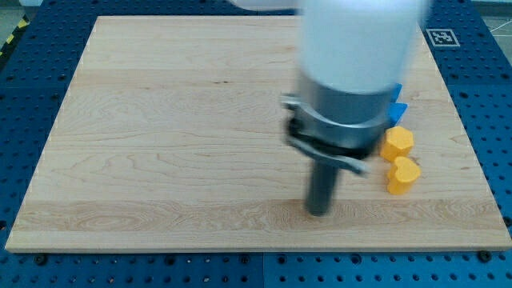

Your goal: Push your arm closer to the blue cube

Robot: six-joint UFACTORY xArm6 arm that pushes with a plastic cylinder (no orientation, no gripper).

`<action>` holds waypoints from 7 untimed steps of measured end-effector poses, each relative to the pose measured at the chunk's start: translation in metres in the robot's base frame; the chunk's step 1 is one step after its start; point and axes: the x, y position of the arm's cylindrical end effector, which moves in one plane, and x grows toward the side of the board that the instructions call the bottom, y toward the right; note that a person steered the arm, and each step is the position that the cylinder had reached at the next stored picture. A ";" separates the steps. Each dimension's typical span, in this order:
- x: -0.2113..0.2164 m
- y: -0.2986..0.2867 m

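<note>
My tip (319, 213) rests on the wooden board (160, 144), below the middle and toward the view's right. The blue block (398, 107) shows only as a sliver at the right edge of my arm's white and grey body (352, 64); most of it is hidden and its shape is unclear. It lies up and to the right of my tip. A yellow hexagon block (396, 143) sits just below the blue one. A yellow heart-shaped block (402, 174) sits below that, to the right of my tip.
The board lies on a blue perforated table (32, 64). A printed marker tag (441, 37) sits off the board's top right corner. My arm's body hides part of the board's upper right.
</note>
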 end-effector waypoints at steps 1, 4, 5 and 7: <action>0.015 0.073; -0.038 0.149; -0.098 0.149; -0.170 0.147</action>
